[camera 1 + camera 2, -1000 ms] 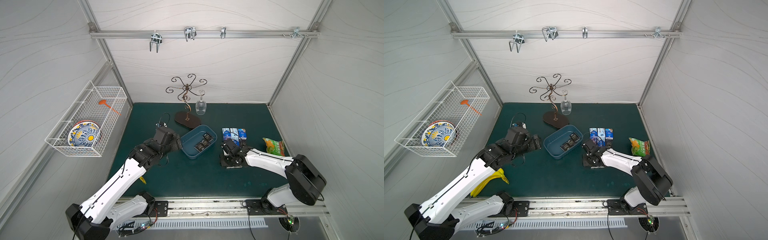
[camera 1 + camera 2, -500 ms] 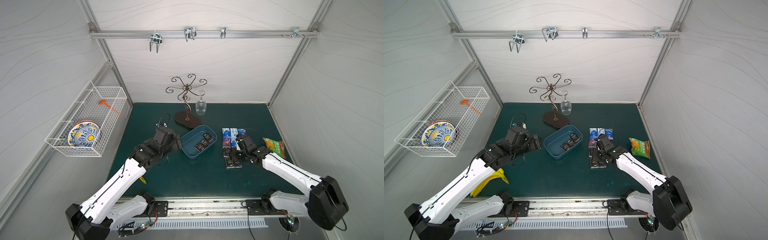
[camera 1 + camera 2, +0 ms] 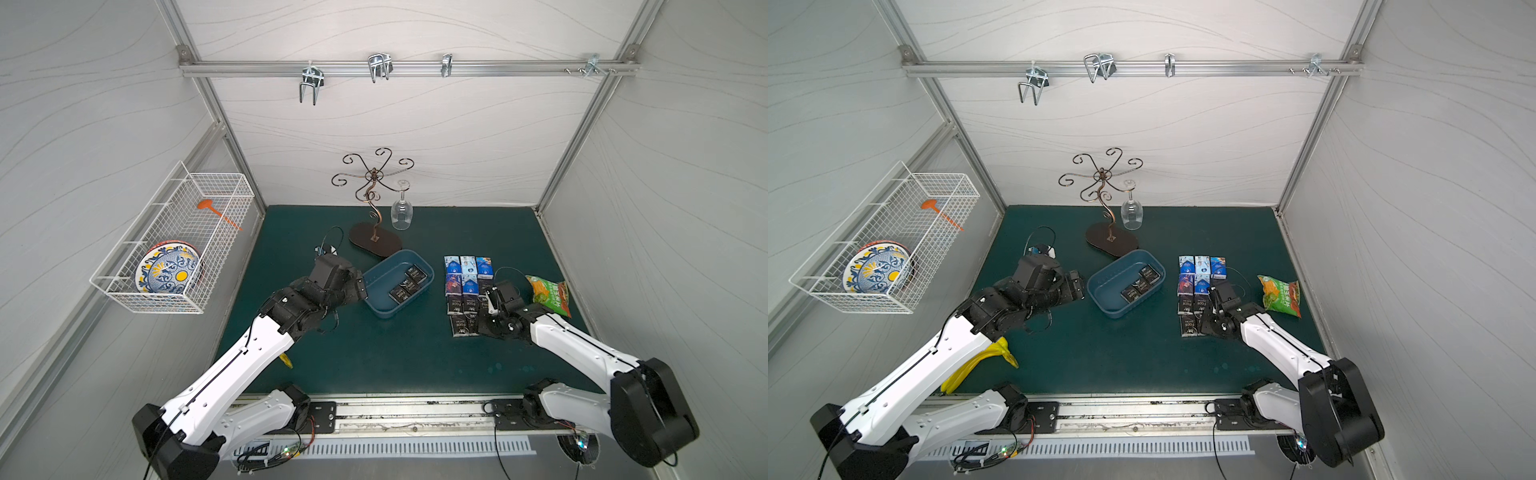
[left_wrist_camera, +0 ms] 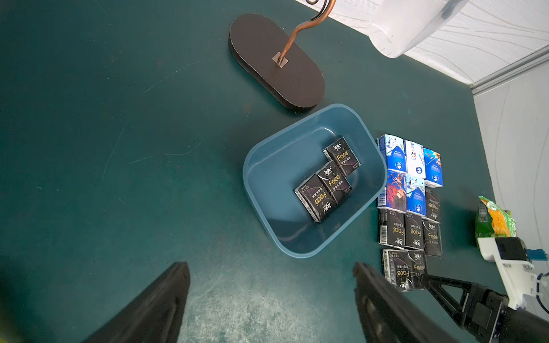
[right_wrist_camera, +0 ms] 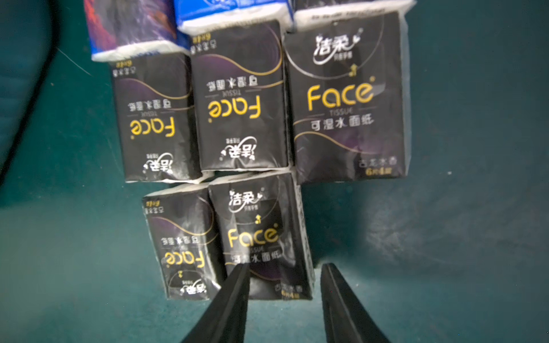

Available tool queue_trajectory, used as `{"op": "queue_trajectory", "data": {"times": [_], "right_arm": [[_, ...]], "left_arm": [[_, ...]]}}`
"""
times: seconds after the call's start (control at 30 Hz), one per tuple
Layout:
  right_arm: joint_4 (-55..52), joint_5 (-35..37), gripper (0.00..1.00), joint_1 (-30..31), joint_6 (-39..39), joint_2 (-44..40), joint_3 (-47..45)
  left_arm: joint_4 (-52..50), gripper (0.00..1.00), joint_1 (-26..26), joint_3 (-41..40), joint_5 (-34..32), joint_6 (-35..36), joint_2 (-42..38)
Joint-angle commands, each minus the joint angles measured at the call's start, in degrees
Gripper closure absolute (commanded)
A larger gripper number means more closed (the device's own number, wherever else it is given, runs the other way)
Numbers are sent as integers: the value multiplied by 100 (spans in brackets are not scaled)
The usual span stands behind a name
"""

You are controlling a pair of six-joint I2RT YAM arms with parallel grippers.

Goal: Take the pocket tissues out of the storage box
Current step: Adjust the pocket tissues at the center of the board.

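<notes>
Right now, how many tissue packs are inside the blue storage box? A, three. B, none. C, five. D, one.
A: the left wrist view shows three black packs lying inside the storage box, while the other packs lie outside, beside it.

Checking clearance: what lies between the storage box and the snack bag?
The laid-out pocket tissues and the right hand, shown in both top views.

Just ahead of the left jaws: storage box (image 3: 380, 311) with three black pocket tissues (image 3: 407, 284) inside. Beside the right jaws: more packs (image 3: 462, 286) in rows on the counter (image 3: 395, 353).
</notes>
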Motion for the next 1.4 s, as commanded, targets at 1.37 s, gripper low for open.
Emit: {"op": "queue_trajectory", "data": {"times": [1.37], "right_arm": [[-513,322,52,561,-232,224,1568]], "left_arm": [[179,10,-48,245,-196,-42,115]]}}
